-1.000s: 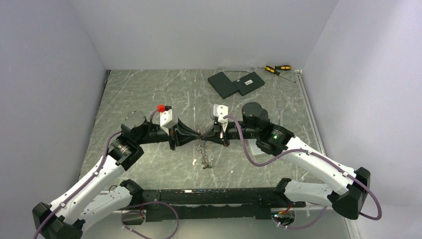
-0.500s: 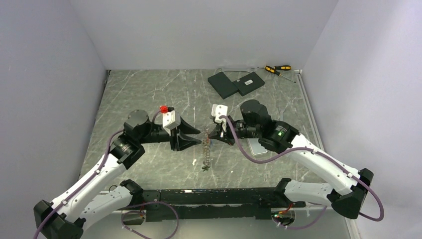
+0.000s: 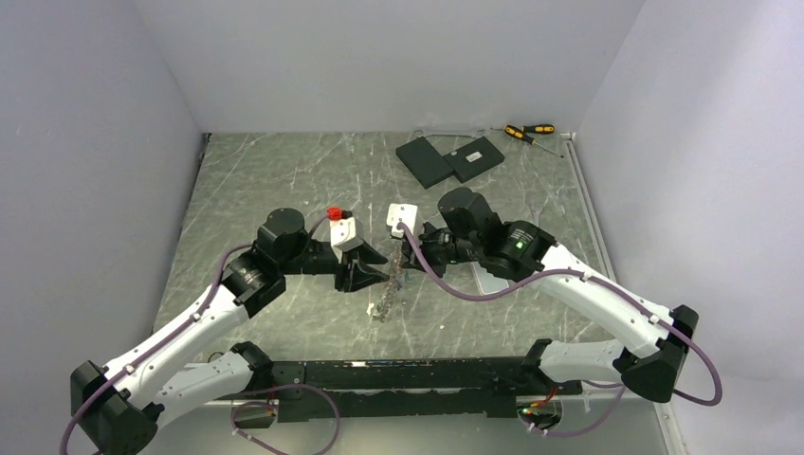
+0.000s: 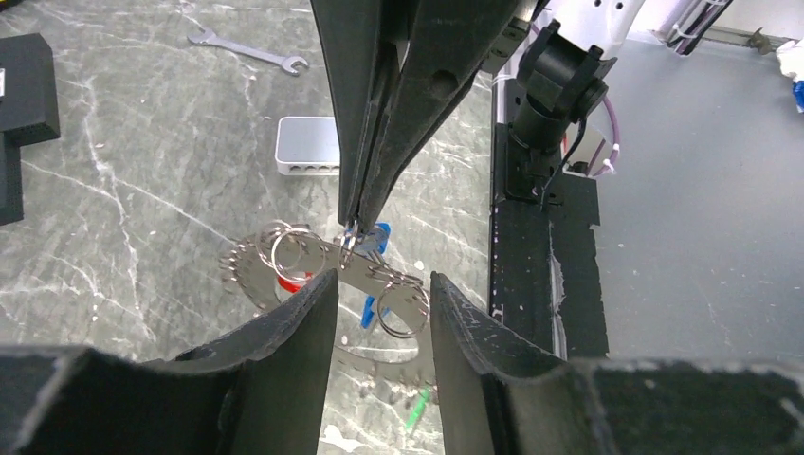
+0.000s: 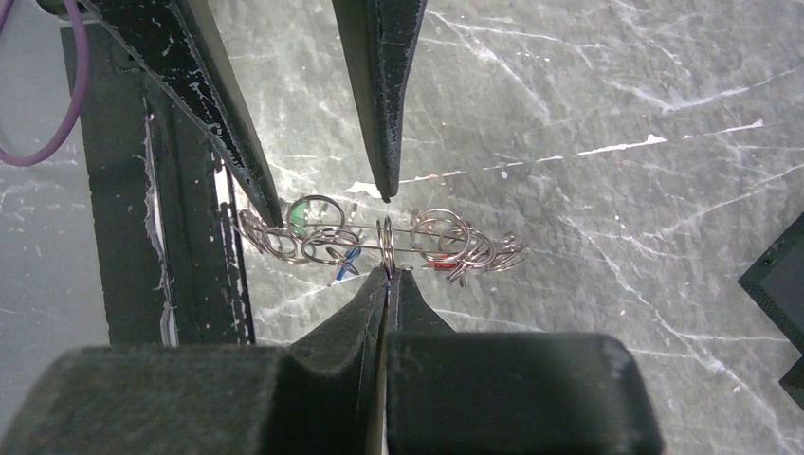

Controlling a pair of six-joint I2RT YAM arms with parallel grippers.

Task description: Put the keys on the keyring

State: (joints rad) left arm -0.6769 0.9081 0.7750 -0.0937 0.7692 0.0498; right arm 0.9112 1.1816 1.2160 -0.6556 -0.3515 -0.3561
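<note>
Now right hand (image 5: pixel 387 273) pinches the one keyring (image 5: pixel 446 232); left hand (image 4: pixel 381 281) gapes, empty.

Overhead view: bright, even, diffuse white light, its source outside the frame; pale walls (image 3: pixel 95 142) carry a faint lilac cast; soft, short shadows lie on the marbled surface (image 3: pixel 275 180) beneath both arms; focus sharp overall, though the keyring (image 3: pixel 384 296) is too small to resolve

Left wrist view: well lit; left hand (image 4: pixel 381 281) close to the lens, black and soft-edged, its detail lost in the dark tone; keyring in focus with small glints, casting a faint shadow on the surface

Right wrist view: right hand (image 5: pixel 387 273) a blurred dark mass in the foreground; keyring crisp, with bright highlights along its wire; white veins of the surface sharp
</note>
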